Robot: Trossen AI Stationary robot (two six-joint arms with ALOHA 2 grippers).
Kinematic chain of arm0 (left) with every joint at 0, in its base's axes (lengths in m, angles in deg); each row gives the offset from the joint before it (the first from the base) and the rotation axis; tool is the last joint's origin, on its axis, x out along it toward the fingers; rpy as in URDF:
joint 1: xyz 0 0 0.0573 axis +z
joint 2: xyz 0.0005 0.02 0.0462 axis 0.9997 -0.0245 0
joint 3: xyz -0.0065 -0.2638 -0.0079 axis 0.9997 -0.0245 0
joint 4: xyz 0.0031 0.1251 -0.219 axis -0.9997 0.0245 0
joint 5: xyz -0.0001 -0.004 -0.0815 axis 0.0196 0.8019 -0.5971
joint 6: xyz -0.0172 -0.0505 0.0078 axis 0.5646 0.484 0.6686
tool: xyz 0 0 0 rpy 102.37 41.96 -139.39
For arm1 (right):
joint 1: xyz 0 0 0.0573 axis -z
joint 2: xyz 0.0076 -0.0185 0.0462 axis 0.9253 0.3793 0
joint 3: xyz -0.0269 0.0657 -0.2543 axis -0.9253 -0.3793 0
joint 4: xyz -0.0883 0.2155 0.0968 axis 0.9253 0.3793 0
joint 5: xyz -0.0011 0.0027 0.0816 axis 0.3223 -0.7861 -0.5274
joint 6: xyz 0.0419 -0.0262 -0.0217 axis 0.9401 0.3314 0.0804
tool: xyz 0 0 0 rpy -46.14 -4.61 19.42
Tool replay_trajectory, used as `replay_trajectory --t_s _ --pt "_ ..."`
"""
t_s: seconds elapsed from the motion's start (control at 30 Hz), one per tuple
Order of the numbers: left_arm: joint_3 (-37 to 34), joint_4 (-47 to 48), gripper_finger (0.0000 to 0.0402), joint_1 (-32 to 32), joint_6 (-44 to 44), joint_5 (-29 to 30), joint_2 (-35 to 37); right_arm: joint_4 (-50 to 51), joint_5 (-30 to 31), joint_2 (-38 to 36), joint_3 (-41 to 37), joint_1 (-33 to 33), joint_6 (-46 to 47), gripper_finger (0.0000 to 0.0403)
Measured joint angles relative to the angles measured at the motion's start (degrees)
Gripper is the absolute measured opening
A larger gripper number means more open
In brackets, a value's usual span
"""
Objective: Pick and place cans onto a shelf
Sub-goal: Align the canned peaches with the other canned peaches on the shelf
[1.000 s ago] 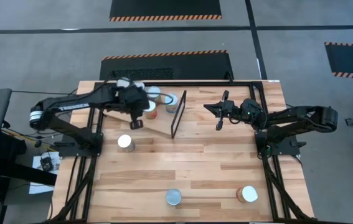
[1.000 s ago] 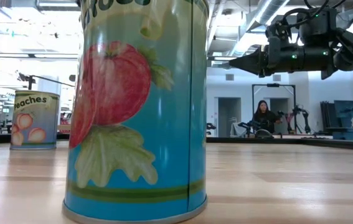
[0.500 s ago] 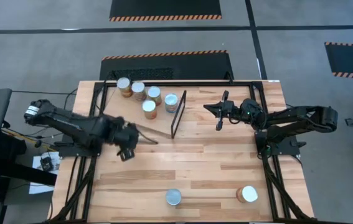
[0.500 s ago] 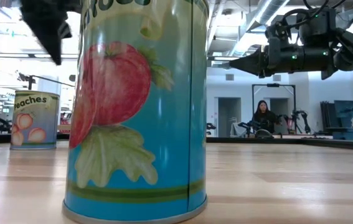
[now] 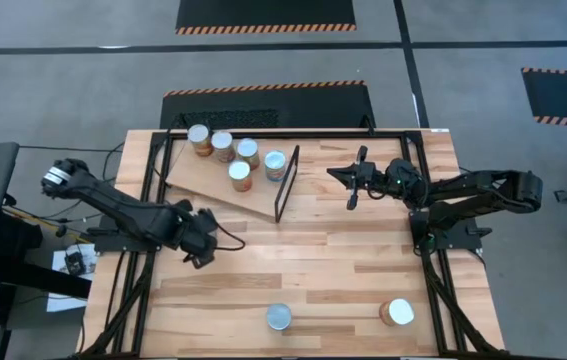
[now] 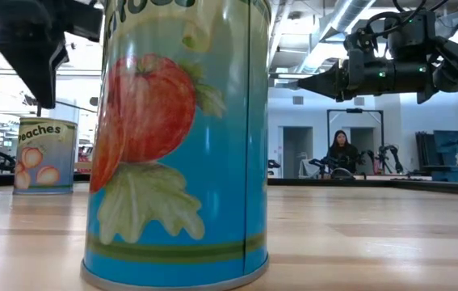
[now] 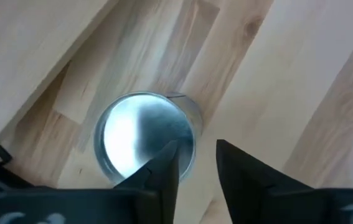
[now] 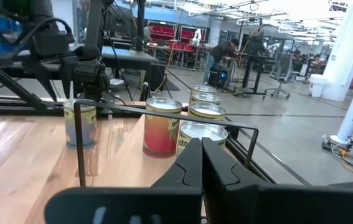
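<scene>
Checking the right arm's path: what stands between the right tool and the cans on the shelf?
The shelf's thin black frame, upright between right tool and cans, seen in the high view.

Shelf (image 5: 208,180) frame (image 5: 285,185) perhaps blocks right-side approach.

Wood-plank tabletop (image 5: 363,270) with stuff spread out on it

The tilted shelf (image 5: 198,180) sits far left carrying five cans (image 5: 240,175); two more cans stand along the near edge, one silver-topped (image 5: 279,317), one further right (image 5: 397,313).

Left gripper (image 5: 201,243) low, fingers parted, right gripper (image 5: 335,174) closed
</scene>
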Motion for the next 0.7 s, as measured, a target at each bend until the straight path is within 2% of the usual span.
replay_trajectory --t_s 0.4,0.5,0.7 --pt "-2.93 0.12 0.0103 -0.16 -3.11 0.47 -4.44 0.33 0.00 0.00 0.00 0.00 -0.80 0.0012" --pt "-3.01 0.17 0.0080 -0.14 -2.95 0.55 -4.44 0.45 0.00 0.00 0.00 0.00 -0.81 0.0012" --pt "-3.05 -0.19 0.0009 -0.16 -3.29 0.41 -4.48 0.67 0.00 0.00 0.00 0.00 -1.01 0.0012"
